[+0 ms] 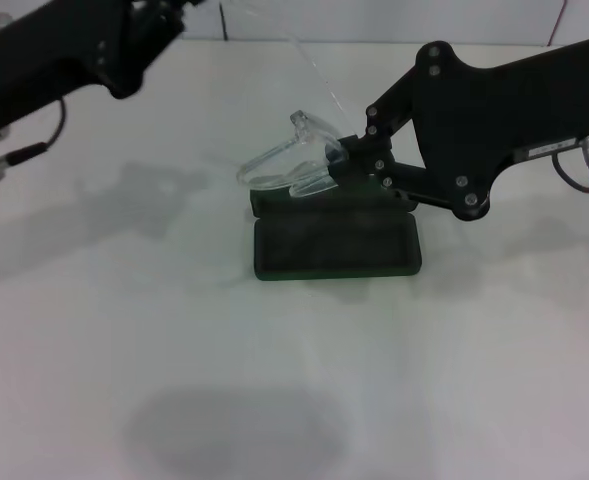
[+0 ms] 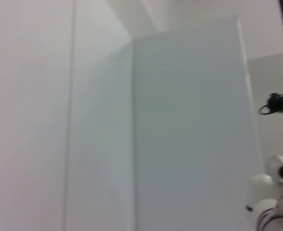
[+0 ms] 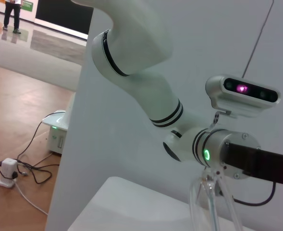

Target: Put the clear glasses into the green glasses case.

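Observation:
The green glasses case (image 1: 336, 245) lies open in the middle of the white table, its dark lining facing up and its lid (image 1: 266, 203) behind it. My right gripper (image 1: 336, 160) reaches in from the right and is shut on the clear glasses (image 1: 274, 165). It holds them high above the case's back edge, towards its left end. One clear arm of the glasses rises up and back, and the right wrist view shows the glasses' arms (image 3: 213, 204). My left arm (image 1: 74, 50) is raised at the far left, away from the case.
The white table (image 1: 274, 380) spreads in front of and beside the case. A pale wall panel (image 1: 394, 20) stands along its back edge. In the right wrist view the left arm's white links (image 3: 131, 62) and wrist camera (image 3: 242, 90) hang above the table.

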Controlling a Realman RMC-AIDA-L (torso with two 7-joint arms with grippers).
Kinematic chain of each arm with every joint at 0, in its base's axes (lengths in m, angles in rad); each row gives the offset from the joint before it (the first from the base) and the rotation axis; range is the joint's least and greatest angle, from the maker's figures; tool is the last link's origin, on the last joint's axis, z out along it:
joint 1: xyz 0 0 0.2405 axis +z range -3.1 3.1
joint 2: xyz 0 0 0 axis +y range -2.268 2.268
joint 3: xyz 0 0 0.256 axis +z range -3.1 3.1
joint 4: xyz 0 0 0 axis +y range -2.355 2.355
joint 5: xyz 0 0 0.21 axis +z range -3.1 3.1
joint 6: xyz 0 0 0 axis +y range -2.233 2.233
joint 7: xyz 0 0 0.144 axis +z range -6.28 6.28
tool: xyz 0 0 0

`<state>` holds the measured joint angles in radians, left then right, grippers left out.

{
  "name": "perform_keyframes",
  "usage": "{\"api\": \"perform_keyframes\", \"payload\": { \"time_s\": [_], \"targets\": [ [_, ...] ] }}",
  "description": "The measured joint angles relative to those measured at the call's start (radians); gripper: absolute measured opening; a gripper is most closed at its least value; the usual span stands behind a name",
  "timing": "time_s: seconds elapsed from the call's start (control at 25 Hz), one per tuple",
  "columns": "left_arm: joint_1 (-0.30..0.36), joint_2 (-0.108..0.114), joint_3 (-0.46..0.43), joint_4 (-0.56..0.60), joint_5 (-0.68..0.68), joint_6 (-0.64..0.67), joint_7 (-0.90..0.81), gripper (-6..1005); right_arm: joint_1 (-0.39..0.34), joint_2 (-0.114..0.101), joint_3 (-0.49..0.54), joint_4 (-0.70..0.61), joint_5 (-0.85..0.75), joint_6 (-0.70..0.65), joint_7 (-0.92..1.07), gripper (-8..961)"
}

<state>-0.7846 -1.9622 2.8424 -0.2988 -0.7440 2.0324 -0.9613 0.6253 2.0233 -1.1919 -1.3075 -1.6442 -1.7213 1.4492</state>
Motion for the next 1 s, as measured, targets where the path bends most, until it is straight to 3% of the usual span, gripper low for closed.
{"api": "perform_keyframes", "payload": {
  "time_s": [0.4,0.68,1.0],
  "targets": [
    [0.052,0.002,0.001,-0.087,-0.102,-0.03,-0.085,56,-0.015,-0.001,0.004,-0.069,0.016,0.001,-0.042,48],
    [0.044,-0.003,0.003,-0.086,-0.073,-0.011,-0.088,55,-0.021,-0.003,0.005,-0.086,0.026,0.002,-0.069,48],
    [0.025,-0.005,0.003,-0.094,-0.068,-0.08,-0.117,55,-0.017,-0.005,0.0,-0.104,0.068,-0.04,-0.093,49]
  ]
}}
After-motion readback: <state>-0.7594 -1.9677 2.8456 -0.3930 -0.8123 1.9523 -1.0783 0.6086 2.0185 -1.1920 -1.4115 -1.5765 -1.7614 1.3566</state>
